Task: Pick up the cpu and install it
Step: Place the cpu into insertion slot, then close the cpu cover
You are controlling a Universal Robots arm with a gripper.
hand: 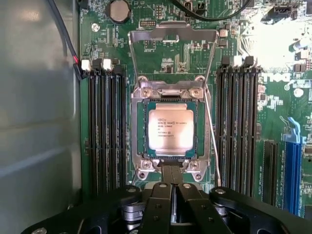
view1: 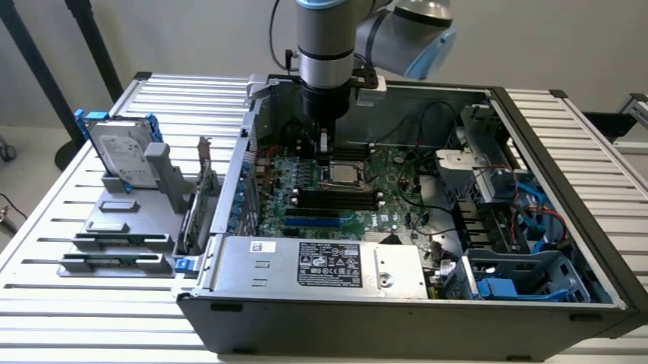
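Two fingers [hand: 162, 195] of the end effector [hand: 171, 171] are pressed together with nothing between them. Their tip sits just beside the edge of the socket [hand: 139, 161] closest to it. The cpu [hand: 170, 129] lies flat inside that socket, shiny side up. Its sides line up with the socket walls, so it looks like it is in its place. The socket lid [hand: 171, 33] stands open on the far side of the chip, and a thin wire bar [hand: 213, 146] runs along one side. I think the job now is to be gentle near the chip. The tip should stay off the shiny top, because a push on one corner could tip the chip and hurt the socket under it. Any move should be slow and straight, so the fingers do not catch the wire bar or the lid. Black memory slots [hand: 105, 131] stand close on both sides of the socket, so there is little room to swing. All of this is on the green board [hand: 278, 97], deep in the open case [view1: 405, 303], which rests on the worktop [view1: 41, 227]. The arm reaches in from above, so it should mind the case walls too.
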